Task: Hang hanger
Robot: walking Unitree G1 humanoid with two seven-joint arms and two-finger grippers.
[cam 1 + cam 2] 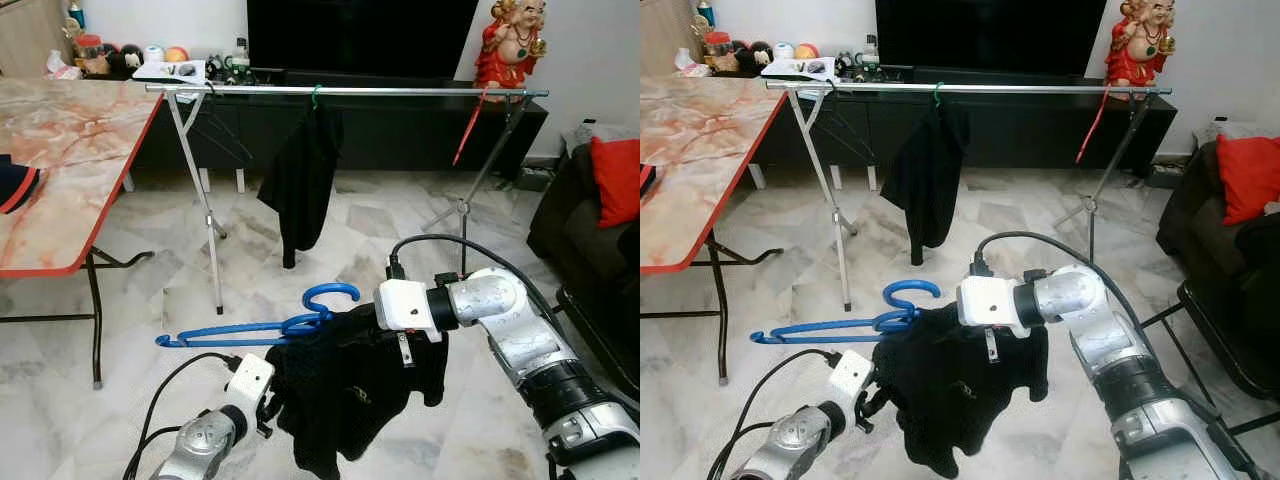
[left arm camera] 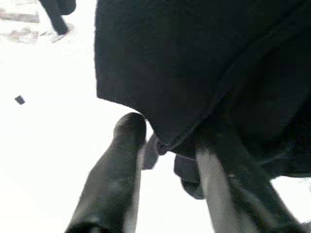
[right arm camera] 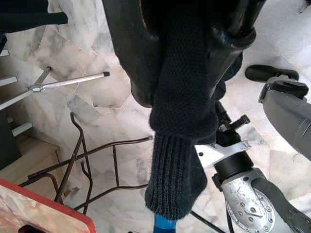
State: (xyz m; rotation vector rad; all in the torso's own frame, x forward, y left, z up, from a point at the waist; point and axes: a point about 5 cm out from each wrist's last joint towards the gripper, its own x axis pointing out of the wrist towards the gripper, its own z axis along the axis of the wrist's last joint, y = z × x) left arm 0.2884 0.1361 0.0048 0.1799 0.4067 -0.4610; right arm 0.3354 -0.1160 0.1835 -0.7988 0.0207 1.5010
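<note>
- Blue plastic hanger [image 1: 250, 326]: held in mid-air between the 2 arms, well short of the silver metal drying rail [image 1: 350, 90], hook up, draped with a black knitted garment [image 1: 345, 385].
- Right hand [image 3: 187, 63]: clenched on a fold of the garment.
- Left hand [image 2: 165, 160]: fingers [image 2: 119, 165] spread around the garment's lower edge; I cannot tell if it grips.
- Rail: already carries 1 black garment on a green hanger [image 1: 300, 175].
- Risk: the knit, half seated, may slide off during the lift.

left hand [image 2: 165, 160]: low, fingers parted | right hand [image 3: 189, 58]: raised, forearm bent inward, fingers clamped
</note>
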